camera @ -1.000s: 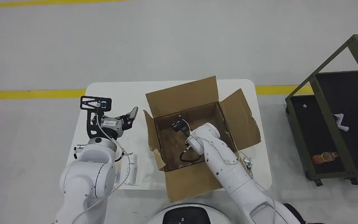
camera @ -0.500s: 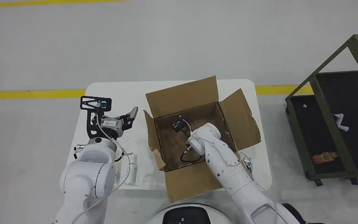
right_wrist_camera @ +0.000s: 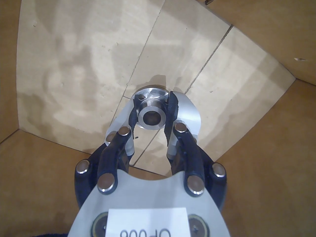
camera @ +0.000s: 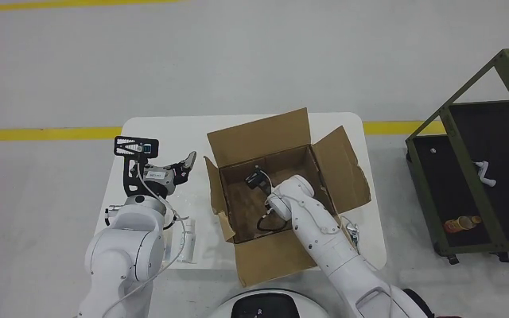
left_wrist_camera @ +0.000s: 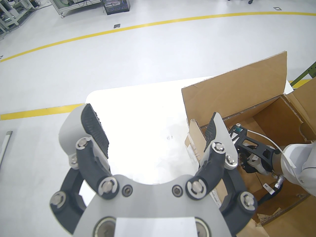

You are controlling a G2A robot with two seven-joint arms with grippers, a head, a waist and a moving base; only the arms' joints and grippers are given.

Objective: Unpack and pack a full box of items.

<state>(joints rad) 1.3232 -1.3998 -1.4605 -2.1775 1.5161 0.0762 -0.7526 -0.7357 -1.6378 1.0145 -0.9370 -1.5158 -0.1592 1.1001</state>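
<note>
While the right gripper (right_wrist_camera: 153,106) is clamped on the hub of a small shiny steel flanged bushing (right_wrist_camera: 151,118) low inside the open brown cardboard box (right_wrist_camera: 74,50), that part looks rigid, dense and slick, so the hub seems the soundest hold. Beside the box, the left gripper (left_wrist_camera: 151,113) hangs spread wide over the white table (camera: 183,131).
</note>
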